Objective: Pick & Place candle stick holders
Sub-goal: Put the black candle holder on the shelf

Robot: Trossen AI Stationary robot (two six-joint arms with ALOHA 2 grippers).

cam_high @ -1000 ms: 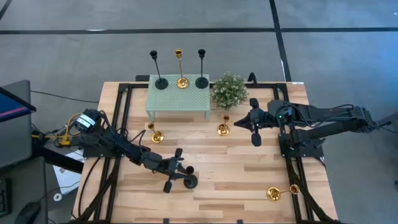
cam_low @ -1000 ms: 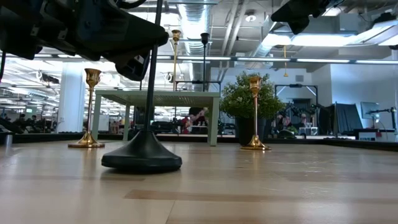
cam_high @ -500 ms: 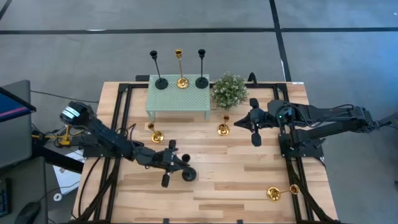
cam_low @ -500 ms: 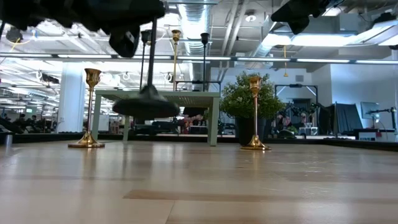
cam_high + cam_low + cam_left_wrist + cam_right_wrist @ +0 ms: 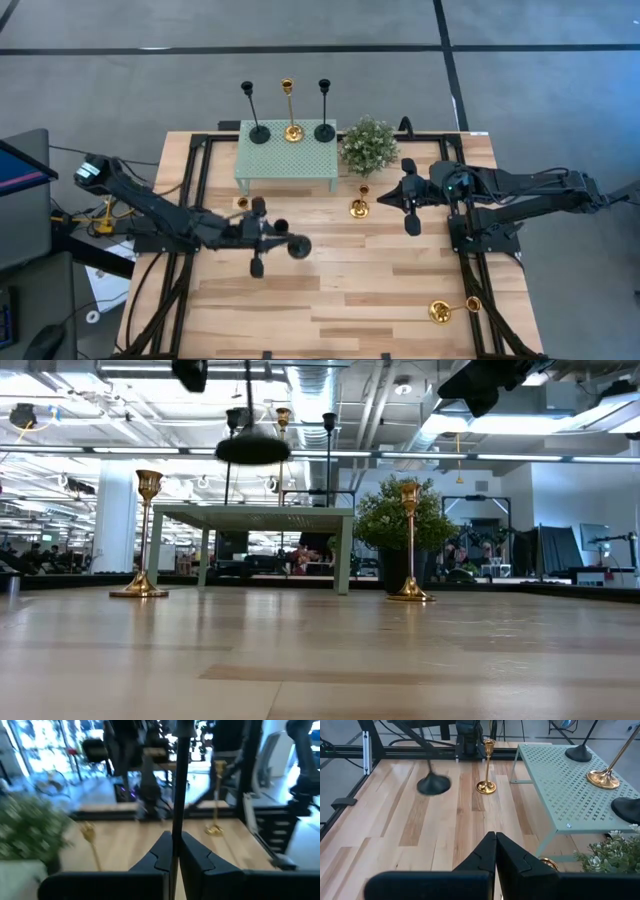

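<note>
Lifted clear since earlier, matte black holder [image 5: 297, 246], slim stem pinched in left pincer [image 5: 256, 236], apparently upright, right pincer [image 5: 409, 195] closed.

arms: dark, jointed | left arm [image 5: 150, 208]: yellow cable at base | fingers [image 5: 512, 852]: black

The left arm reaches from the table's left edge toward the middle, its wrist raised clear of the tabletop, and the left gripper [image 5: 258, 236] has its 2 fingers [image 5: 160, 854] clamped on the thin stem of a black candle stick holder [image 5: 297, 247], which hangs in the air. The right arm stretches in from the right side, with the right gripper [image 5: 408, 196] closed, holding nothing, hovering right of centre.
</note>
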